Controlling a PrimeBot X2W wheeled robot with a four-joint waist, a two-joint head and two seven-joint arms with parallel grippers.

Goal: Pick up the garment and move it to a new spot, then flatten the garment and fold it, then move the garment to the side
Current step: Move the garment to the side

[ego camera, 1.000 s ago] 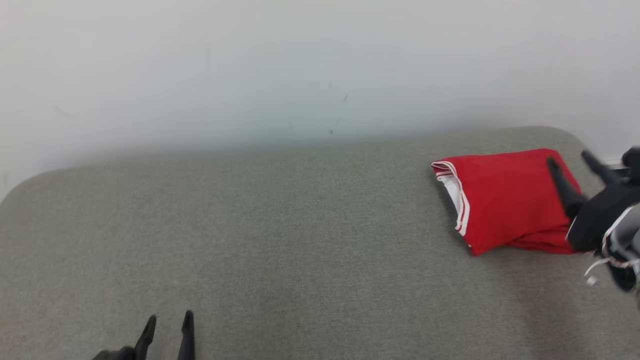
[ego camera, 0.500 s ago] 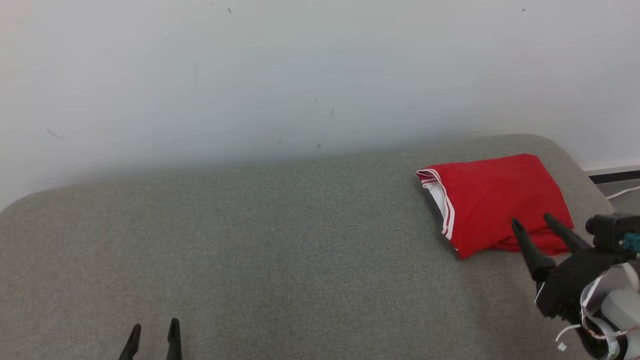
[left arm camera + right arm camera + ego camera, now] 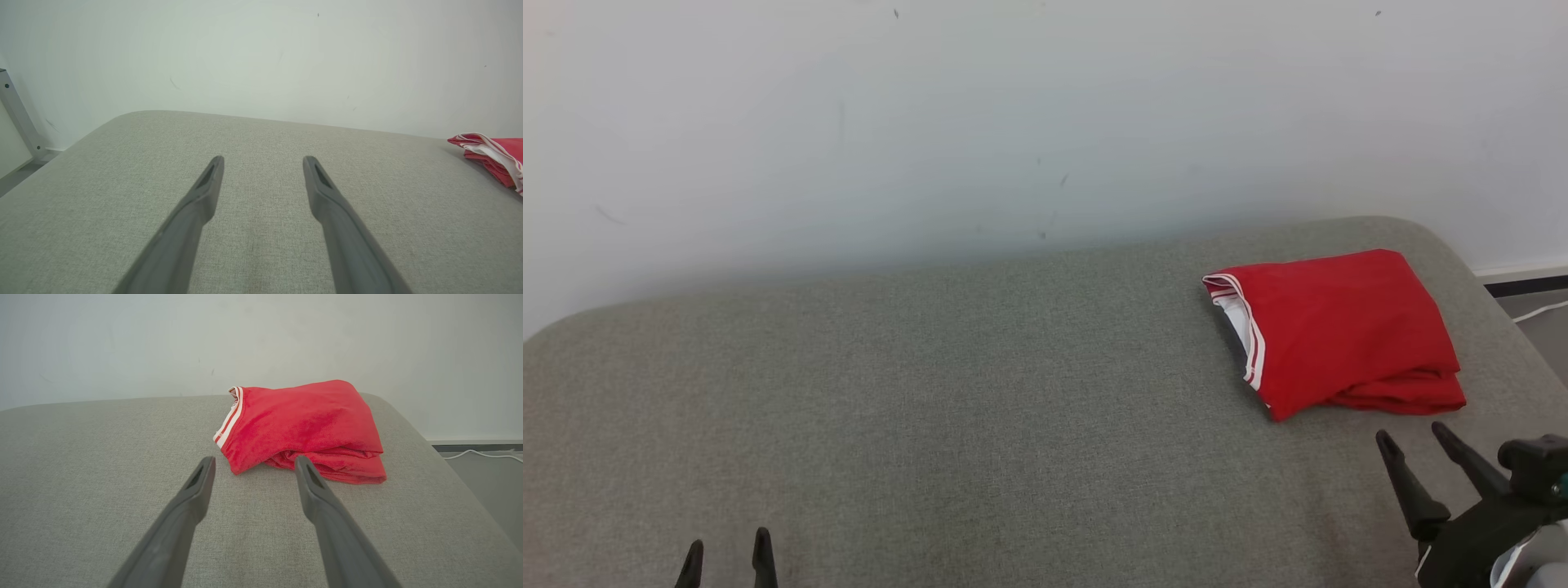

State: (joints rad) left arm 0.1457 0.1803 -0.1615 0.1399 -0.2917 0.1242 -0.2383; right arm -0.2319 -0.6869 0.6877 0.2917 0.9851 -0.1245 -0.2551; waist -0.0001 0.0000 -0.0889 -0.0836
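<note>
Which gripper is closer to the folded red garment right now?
The right gripper, open just short of the red garment; the left gripper sits far across the grey cushion.

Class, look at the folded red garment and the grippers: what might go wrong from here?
1. The red garment lies close to the rounded right edge of the grey surface; a nudge might push it off.
2. Its bunched near layers could snag on the open right gripper and undo the fold.
</note>
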